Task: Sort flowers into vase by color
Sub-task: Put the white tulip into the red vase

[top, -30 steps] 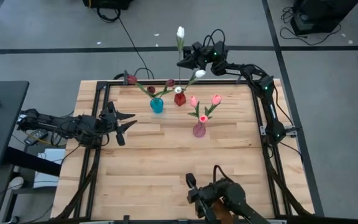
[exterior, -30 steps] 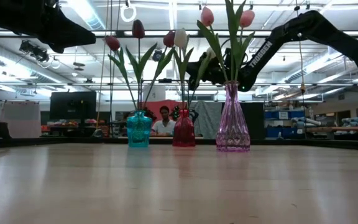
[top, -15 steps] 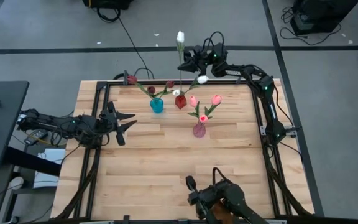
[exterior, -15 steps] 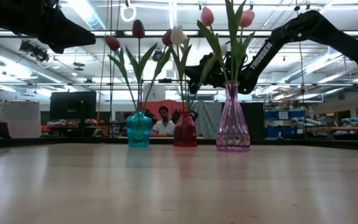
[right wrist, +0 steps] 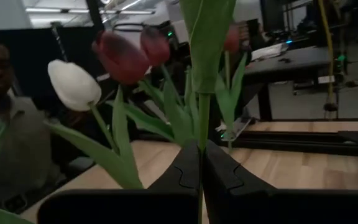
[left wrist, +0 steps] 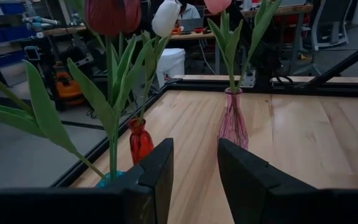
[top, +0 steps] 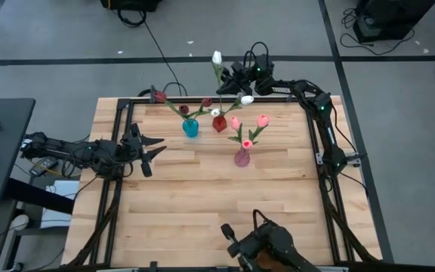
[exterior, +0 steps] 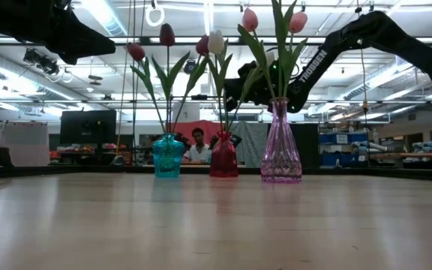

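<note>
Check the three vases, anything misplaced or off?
Nothing spilled or toppled. The teal glass vase, red glass vase and pink glass vase stand upright. One white tulip isn't loose: the right gripper is shut on its stem, above the table's far edge.

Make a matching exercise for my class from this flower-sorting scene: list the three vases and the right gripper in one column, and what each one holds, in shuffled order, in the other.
Column A
1. teal vase
2. red vase
3. pink vase
4. right gripper

Column B
a. pink tulips
b. the stem of a single white tulip, pinched
c. dark maroon tulips
d. white tulips

Pairs: 1-c, 2-d, 3-a, 4-b
</note>
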You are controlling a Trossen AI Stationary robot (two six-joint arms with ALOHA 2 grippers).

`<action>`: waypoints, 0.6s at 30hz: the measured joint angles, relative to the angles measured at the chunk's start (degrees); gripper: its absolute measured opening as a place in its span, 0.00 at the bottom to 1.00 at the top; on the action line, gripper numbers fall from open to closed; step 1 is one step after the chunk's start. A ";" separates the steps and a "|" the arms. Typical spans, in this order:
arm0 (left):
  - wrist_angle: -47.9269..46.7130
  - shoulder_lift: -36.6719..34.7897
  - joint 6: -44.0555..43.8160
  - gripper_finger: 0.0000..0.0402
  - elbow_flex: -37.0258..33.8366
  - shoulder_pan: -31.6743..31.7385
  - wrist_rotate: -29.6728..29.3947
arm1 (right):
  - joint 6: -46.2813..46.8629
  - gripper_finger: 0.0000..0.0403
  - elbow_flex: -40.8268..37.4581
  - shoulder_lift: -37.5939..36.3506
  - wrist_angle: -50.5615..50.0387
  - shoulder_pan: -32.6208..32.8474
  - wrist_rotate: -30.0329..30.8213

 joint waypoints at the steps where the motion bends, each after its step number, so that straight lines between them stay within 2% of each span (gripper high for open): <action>1: -0.01 0.01 0.00 0.33 0.00 -0.02 0.00 | -0.52 0.02 0.00 0.00 -0.04 0.13 -0.47; 10: -0.07 -0.01 0.28 0.33 0.00 0.00 -0.11 | -6.04 0.04 0.00 0.00 -1.91 1.84 -0.54; 18: -0.87 -0.01 0.60 0.33 0.00 -0.02 -0.11 | -15.21 0.05 0.00 0.00 -13.64 2.81 -3.62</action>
